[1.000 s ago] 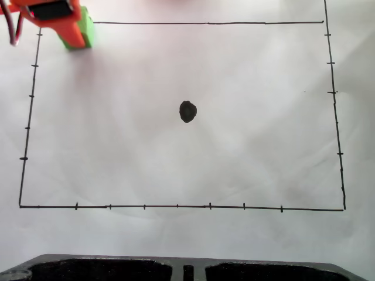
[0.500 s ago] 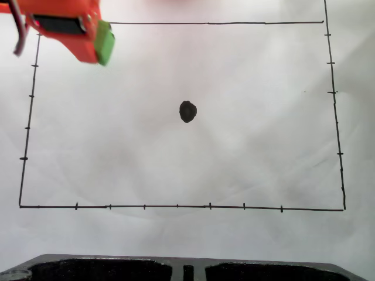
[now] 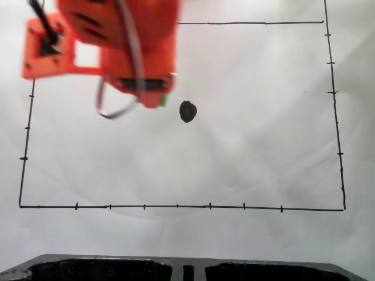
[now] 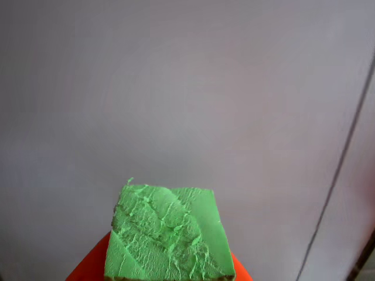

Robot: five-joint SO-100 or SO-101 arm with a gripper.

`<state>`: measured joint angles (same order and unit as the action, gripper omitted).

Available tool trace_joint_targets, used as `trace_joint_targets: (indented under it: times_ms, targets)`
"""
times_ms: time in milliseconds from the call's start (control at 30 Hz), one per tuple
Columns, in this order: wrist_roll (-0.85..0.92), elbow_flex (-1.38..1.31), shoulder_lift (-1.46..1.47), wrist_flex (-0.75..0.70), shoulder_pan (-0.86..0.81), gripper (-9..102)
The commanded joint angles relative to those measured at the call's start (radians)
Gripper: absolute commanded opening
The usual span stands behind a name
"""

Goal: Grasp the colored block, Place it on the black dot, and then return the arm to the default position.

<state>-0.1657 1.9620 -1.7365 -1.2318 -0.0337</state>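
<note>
White paper sheet [image 3: 252,158], fixed view: covers the table, ruled with a thin black border line [image 3: 176,206] carrying short ticks; no brand, label or legible writing anywhere. Dark tray edge [image 3: 187,268]: along the bottom of the same view. Arm [image 3: 117,41]: orange-red, blurred, with a grey cable [image 3: 111,111] looping beneath; over the last second it has swung from the upper left corner in toward the sheet's middle, carrying its load over the paper. Gripper [image 3: 157,100]: jaws closed on the colored block, its tip just left of the mark in the fixed view. Colored block [image 4: 170,234]: green, rough-faced, held at the bottom of the wrist view on an orange finger; a green sliver shows at the tip in the fixed view. Black dot [image 3: 187,111]: uncovered, just right of the gripper. Judgement: transport is nearly complete; a small shift rightward and a lowering remain before release.
</note>
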Motion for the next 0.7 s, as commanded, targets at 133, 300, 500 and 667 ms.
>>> trace_joint_targets:
  times_ms: [133,300,500,667]
  targets:
    - [-0.029,-0.072,0.067,0.046,0.097,5]
    - [-0.017,-0.074,0.138,0.097,0.129,5]
    - [0.005,-0.074,0.19,0.12,0.147,5]
    - [0.011,-0.074,0.215,0.129,0.146,6]
